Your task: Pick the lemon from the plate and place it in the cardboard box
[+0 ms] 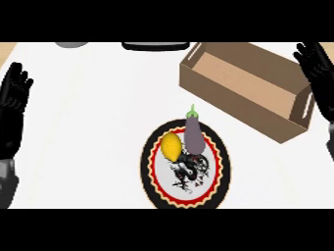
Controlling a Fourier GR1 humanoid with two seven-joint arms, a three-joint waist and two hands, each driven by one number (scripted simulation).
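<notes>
Both hands are empty in the head view, so I judge the task to be at its very start: the lemon (171, 145) has not yet been picked and sits on the patterned plate (146, 162), on the left side of it, touching or just beside a purple eggplant (193, 135). The right hand (320, 73) shows at the far right edge, fingers straight and pointing up, holding nothing; the lemon lies well away from it, down and to its left, with the open cardboard box (227, 105) between the two. The box's near end sits just beside this hand, and from here the hand overlaps that corner, though I cannot tell whether they touch. The left hand (10, 98) rests at the left edge, likewise open and empty, with the lemon off to its right and somewhat nearer the robot. To my eye the next move calls for one hand to come down over the plate and close round the lemon from its free left side, because the eggplant crowds its right. After that, the box is only a short carry up and to the right.
</notes>
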